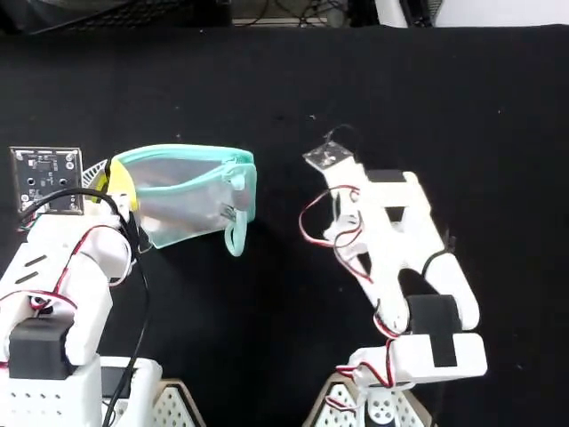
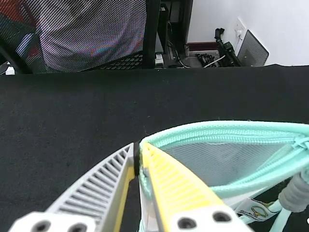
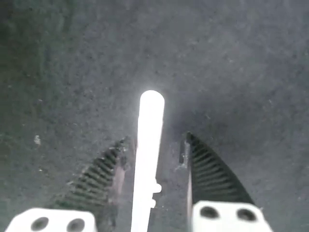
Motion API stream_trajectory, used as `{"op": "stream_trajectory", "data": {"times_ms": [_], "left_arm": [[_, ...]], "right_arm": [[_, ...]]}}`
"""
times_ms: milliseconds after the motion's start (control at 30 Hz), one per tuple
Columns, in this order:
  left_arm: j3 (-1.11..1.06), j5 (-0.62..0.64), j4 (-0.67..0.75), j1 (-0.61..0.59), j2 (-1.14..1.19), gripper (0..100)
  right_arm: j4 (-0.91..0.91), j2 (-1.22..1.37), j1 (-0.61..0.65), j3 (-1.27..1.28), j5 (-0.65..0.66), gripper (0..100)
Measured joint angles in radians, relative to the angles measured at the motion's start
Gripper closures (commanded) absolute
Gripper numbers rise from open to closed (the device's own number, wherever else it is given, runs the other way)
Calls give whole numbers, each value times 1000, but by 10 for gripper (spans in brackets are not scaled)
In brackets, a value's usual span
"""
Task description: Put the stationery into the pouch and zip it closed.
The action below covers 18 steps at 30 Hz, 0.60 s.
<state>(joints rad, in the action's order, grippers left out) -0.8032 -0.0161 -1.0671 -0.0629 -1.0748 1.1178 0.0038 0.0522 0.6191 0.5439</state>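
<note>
a: pouch point(image 1: 182, 196) position?
b: lying on the black worktop point(image 1: 267, 89), one end clenched in the left hand point(image 2: 137, 145).
a: right hand point(image 3: 157, 137)?
b: released, fingers spread. white pen point(image 3: 150, 111) lies between them, against one finger, gap to the other. well apart from the pouch.

The pouch point(image 1: 187, 191) has mint-green zip and edging around a translucent grey, mesh-patterned body. The table cloth point(image 1: 444, 107) under the pouch is plain black. The left gripper point(image 2: 139, 155) has one white ribbed finger and one yellow. The right gripper point(image 3: 157, 137) has dark grey ribbed fingers flanking a plain white stick point(image 3: 148, 145). The left arm point(image 1: 62, 276) and right arm point(image 1: 400, 231) are white with red wires.
</note>
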Motion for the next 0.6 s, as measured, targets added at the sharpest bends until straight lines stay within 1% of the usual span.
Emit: {"op": "stream_trajectory", "data": {"times_ms": [133, 300, 333, 367, 433, 600], "left_arm": [[0, 0, 0, 0, 0, 968], [0, 0, 0, 0, 0, 968], [0, 0, 0, 0, 0, 968], [0, 0, 0, 0, 0, 968], [0, 0, 0, 0, 0, 968], [0, 0, 0, 0, 0, 968]], "right_arm": [[-41, 0, 32, 5, 0, 840], [-89, 40, 31, 11, 6, 844], [-95, 60, 31, 9, 8, 852], [-97, 71, 28, 8, 14, 881], [-94, 103, 26, -20, 31, 986], [-97, 114, -5, -48, 43, 986]]}}
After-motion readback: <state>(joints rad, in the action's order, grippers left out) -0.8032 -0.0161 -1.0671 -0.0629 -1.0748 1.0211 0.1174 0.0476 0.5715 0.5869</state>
